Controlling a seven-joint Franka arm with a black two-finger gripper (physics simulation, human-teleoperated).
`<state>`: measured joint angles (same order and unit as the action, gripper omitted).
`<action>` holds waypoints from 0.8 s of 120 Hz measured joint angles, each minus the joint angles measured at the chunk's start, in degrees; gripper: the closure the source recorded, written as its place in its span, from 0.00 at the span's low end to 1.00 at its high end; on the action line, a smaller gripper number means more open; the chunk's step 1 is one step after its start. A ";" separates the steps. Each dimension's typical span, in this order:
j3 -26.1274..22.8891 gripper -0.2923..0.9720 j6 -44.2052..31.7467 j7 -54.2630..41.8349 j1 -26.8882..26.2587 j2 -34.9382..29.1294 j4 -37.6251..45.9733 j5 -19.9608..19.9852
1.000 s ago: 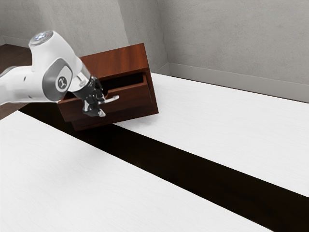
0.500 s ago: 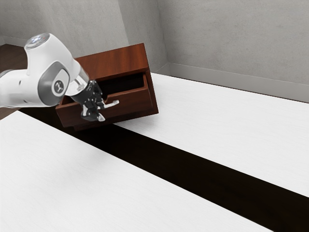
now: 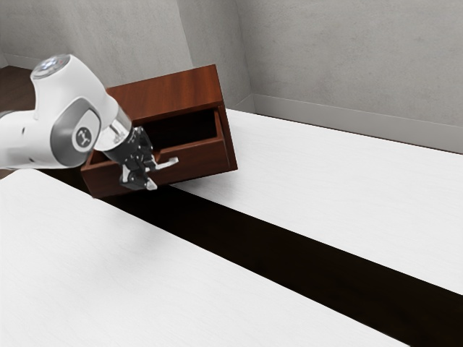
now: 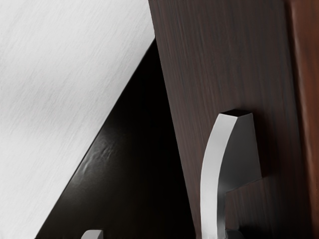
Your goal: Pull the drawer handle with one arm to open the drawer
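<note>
Gripper (image 3: 139, 176) at the handle (image 3: 165, 163), clenched or released impossible to tell; bar lengthwise along the drawer (image 3: 195, 155) front just beyond the jaws, so pull straight back.

Exterior view: high and well back from the drawer (image 3: 195, 155), facing its front at a slant.
Wrist view: close against the drawer front.
Shared: drawer front and handle (image 4: 224, 164).

The reddish-brown wooden drawer (image 3: 195, 155), with a curved silver handle (image 3: 168, 163), stands pulled partly out of its cabinet (image 3: 173, 90) at the desk's (image 3: 347, 188) far edge.
</note>
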<state>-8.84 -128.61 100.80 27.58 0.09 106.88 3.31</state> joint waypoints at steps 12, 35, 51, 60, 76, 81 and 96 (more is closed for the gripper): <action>-1.83 0.58 -0.06 0.02 1.58 -0.82 1.07 0.19; -0.87 0.58 -0.01 0.01 0.19 -2.83 3.32 0.64; -0.47 0.58 -0.02 0.03 -0.25 -3.75 4.14 0.56; -0.54 0.58 -0.03 0.05 -0.21 -4.05 4.38 0.56; -0.65 0.58 -0.06 0.07 -0.15 -4.92 5.20 0.62; -0.68 0.58 -0.08 0.08 -0.11 -5.04 5.28 0.64; -0.74 0.58 -0.08 0.09 -0.05 -5.02 5.34 0.70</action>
<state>-9.58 -128.69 100.90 27.52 -4.93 112.22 4.01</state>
